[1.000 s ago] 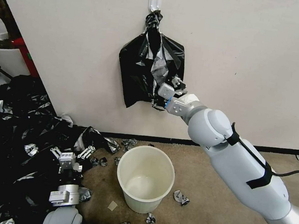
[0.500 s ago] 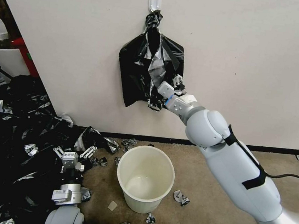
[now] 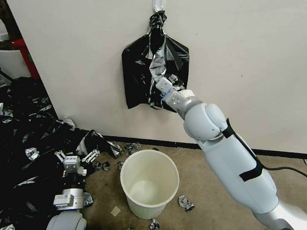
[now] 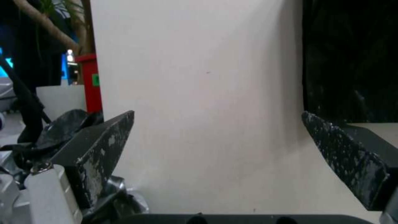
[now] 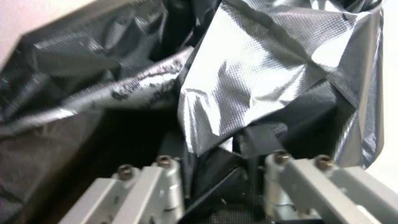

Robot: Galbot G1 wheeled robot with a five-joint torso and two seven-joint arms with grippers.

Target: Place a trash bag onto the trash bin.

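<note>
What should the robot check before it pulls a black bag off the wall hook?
1. Right gripper at the hanging stack of black bags: ok.
2. Fingers closing on one silvery sheet: ok, though a single bag cannot tell.
3. Stack knotted on the white wall hook: ok.
4. Trash bin upright and open on the carpet: ok.
5. Left gripper open, low over the heap of black bags, out of the way: ok.
</note>
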